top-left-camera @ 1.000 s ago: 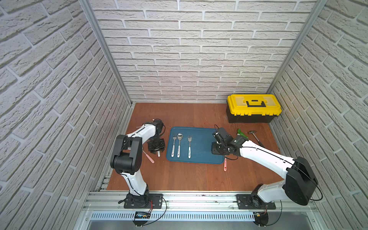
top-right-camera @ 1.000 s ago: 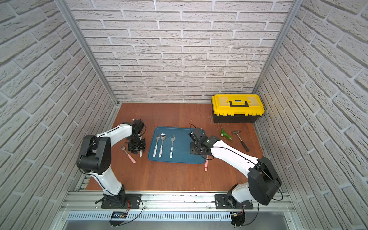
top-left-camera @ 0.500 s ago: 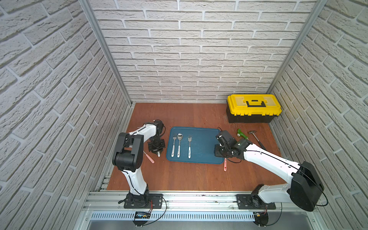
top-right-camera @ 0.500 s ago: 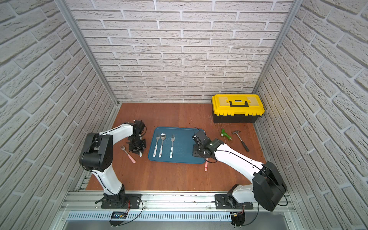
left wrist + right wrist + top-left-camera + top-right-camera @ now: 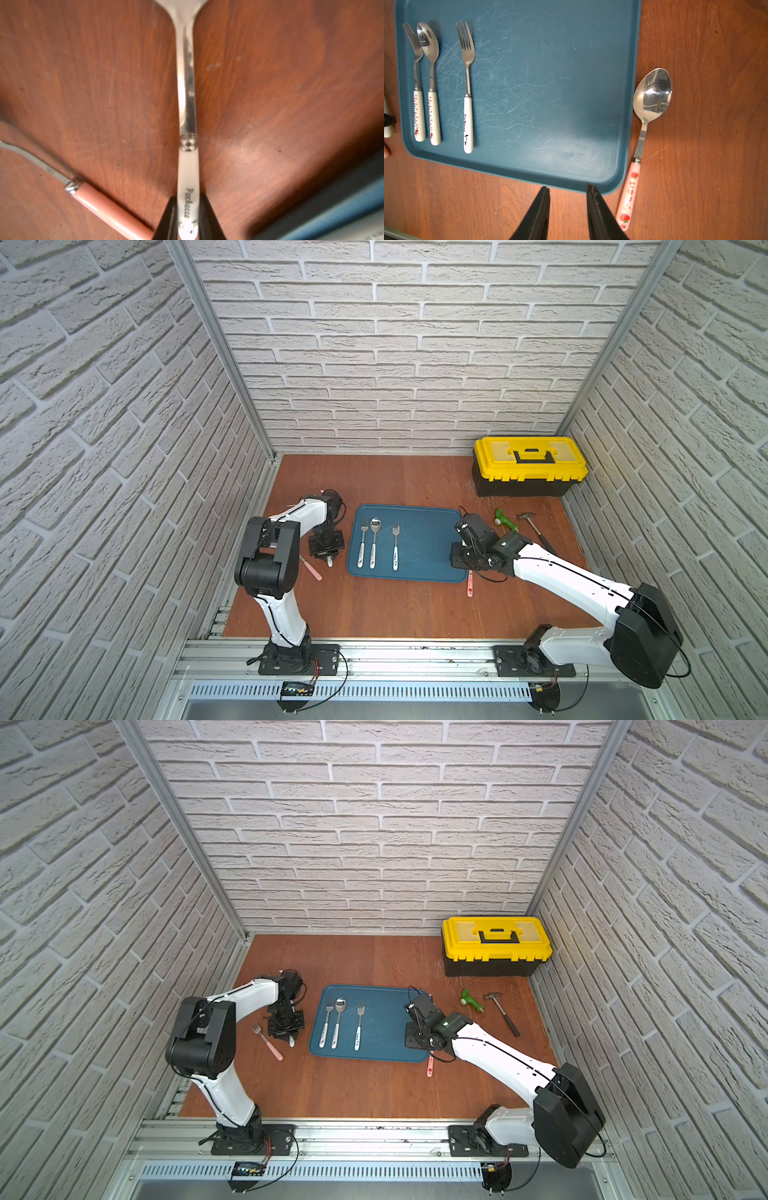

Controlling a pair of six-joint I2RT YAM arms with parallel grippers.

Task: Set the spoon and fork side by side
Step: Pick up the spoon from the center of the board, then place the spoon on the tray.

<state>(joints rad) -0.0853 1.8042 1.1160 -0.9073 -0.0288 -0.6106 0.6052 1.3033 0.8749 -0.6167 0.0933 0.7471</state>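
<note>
The left gripper (image 5: 188, 204) has just closed, its jaws now pinching the white handle of the spoon (image 5: 186, 93), which lies on the table (image 5: 280, 83) beside the tray (image 5: 529, 99). Carrying it to the lone fork (image 5: 468, 116) looks next. The right gripper (image 5: 568, 193) hangs spread and empty

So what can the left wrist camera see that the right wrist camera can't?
Only the left wrist view: the writing on the white-handled utensil pinched by the left claw, and the metal neck of the pink-handled fork.
Only the right wrist view: the right claw, open and empty, the strawberry spoon beside the blue tray, and on it a Hello Kitty fork, a matching spoon and a black-lettered fork.
Both: the tray and wooden table, plus edge slivers of that utensil and left claw in the right wrist view.
</note>
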